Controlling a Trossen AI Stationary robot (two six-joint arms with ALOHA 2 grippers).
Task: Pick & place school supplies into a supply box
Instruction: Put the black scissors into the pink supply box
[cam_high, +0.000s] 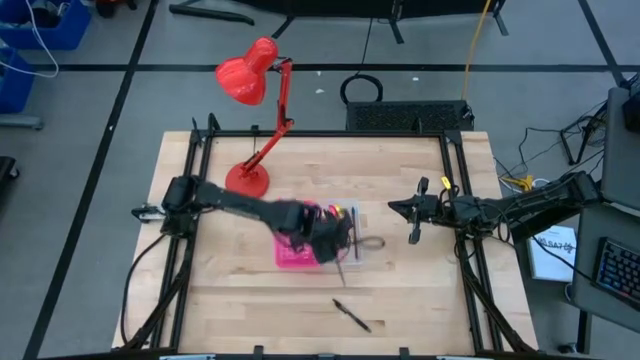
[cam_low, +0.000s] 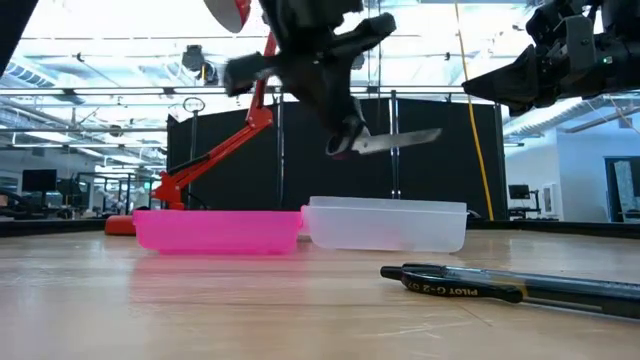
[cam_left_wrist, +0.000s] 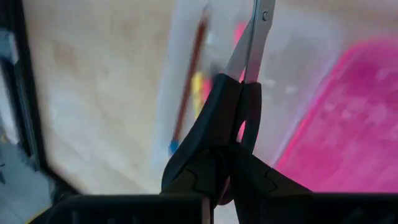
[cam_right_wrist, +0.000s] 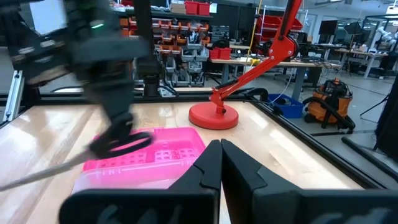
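Observation:
My left gripper (cam_high: 335, 240) hangs over the supply box and is shut on the small scissors (cam_low: 395, 140), which have black handles and silver blades. The box lies open on the table, with a hot-pink half (cam_high: 295, 255) and a clear tray half (cam_low: 385, 225). Pencils (cam_left_wrist: 196, 87) lie in the clear half. A black pen (cam_high: 352, 315) lies on the table nearer the front edge and also shows in the low view (cam_low: 500, 283). My right gripper (cam_high: 408, 215) hovers at the right side of the table, shut and empty. My left gripper pinches the scissors' black handles (cam_left_wrist: 227, 106) between its two fingers (cam_left_wrist: 193, 171). The fingers slant down from above. The scissors are lifted clear above the box. Their closed blades (cam_low: 405, 138) stick out past the fingers, about level.
A red desk lamp (cam_high: 255, 120) stands at the far left, its base (cam_high: 247, 180) just behind the box. Black frame rails (cam_high: 195, 150) run along the table's edges. Bare wood lies at the front left and between the box and my right gripper.

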